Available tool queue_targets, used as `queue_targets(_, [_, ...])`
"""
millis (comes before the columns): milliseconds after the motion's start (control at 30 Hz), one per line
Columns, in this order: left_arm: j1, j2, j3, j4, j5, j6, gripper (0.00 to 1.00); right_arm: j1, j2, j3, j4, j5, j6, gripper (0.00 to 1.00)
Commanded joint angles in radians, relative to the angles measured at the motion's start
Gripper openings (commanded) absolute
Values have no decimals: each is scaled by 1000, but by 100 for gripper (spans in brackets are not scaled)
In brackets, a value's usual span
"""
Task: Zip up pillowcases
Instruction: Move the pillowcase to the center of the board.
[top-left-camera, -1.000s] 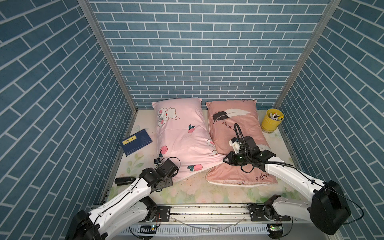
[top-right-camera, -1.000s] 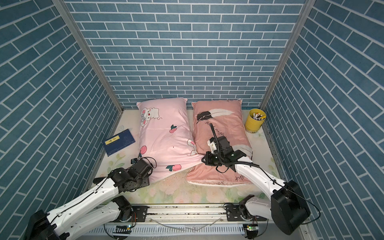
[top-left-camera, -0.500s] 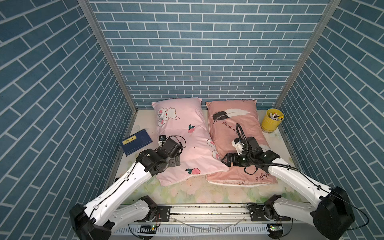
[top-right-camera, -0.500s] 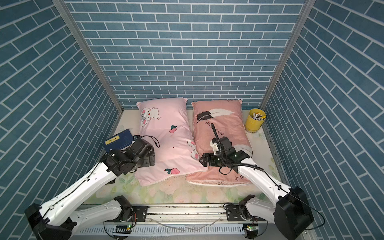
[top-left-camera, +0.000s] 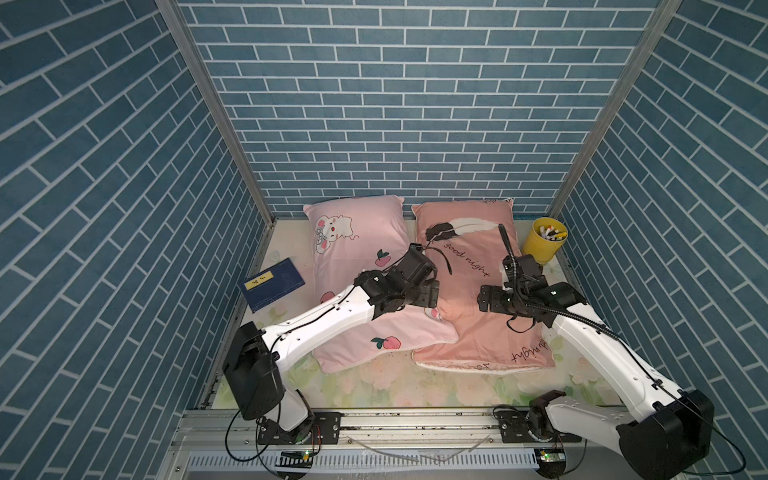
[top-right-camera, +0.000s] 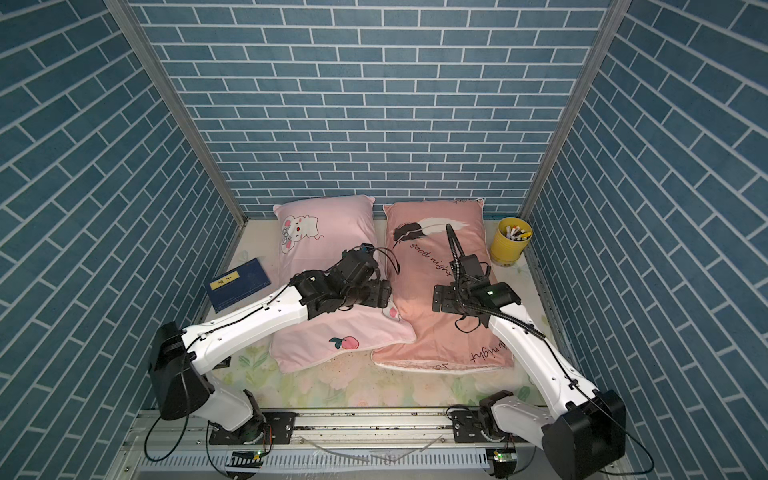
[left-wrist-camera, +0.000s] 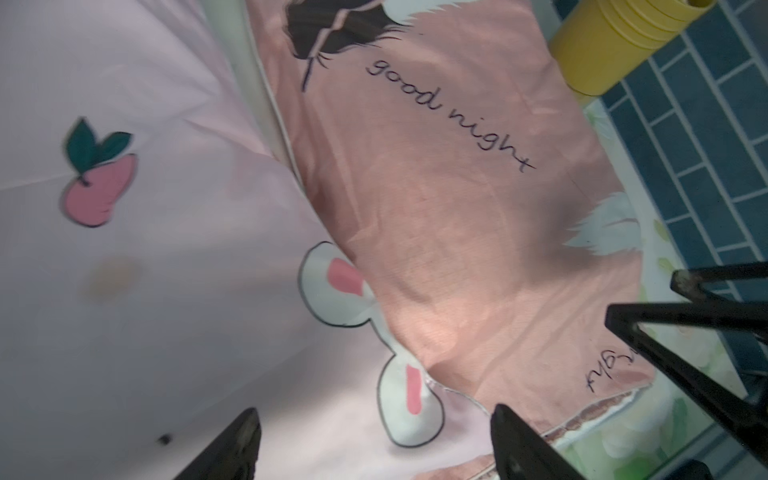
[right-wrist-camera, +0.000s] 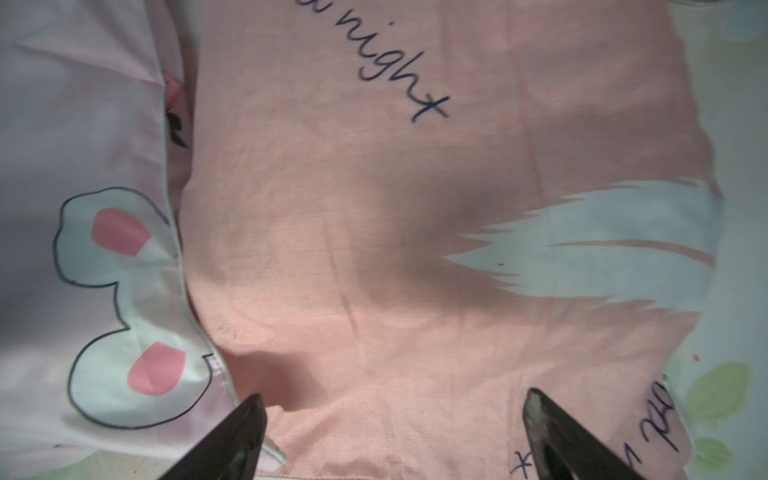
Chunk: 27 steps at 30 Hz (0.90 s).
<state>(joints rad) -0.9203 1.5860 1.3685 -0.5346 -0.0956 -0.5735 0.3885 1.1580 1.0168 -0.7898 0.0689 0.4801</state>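
Note:
Two pillowcases lie side by side: a light pink pillowcase (top-left-camera: 353, 249) (top-right-camera: 328, 249) printed with bunnies and peaches, and a salmon pillowcase (top-left-camera: 469, 332) (top-right-camera: 419, 324) with a feather and "good night" script. The pink one's right edge overlaps the salmon one. My left gripper (top-left-camera: 432, 293) (top-right-camera: 384, 293) (left-wrist-camera: 374, 411) hovers open over that overlap, above a bunny-ear print (left-wrist-camera: 403, 399). Facing it, my right gripper (top-left-camera: 484, 297) (top-right-camera: 438, 297) (right-wrist-camera: 395, 395) stands open over the middle of the salmon fabric (right-wrist-camera: 374, 249). Neither holds anything. The right gripper's black fingers (left-wrist-camera: 665, 311) show in the left wrist view.
A yellow cup (top-left-camera: 544, 245) of pens stands at the back right, close to the right arm. A blue book (top-left-camera: 274, 286) lies at the left. Blue brick walls enclose three sides. A floral sheet (top-left-camera: 374, 382) covers the floor in front of the pillows.
My left arm has swung from the pink pillowcase's near left corner across it to its right edge. My right gripper has opened wider and drawn back a little to the right.

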Motion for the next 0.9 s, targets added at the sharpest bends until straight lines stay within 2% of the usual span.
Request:
queue_targets(0, [-29,63,-26,110,75,-11,86,-75,34,45,-66,71,-32,95])
queue_targets(167, [-34,124,-85,129,83,-5,78,-196,82,37,-33,44,-50,95])
queue_targets(400, [-4,76,-230,86,-12,-10,77,-350,148,12,10,-68,-87,95])
queue_targets(533, [55,9,-359,154,45,-70,75,-402,169,-9,44,-133,-100,95])
queue_targets(867, [165,-142,-429,4,-27,-48,75,-477,222,-50,101,-309,-147,93])
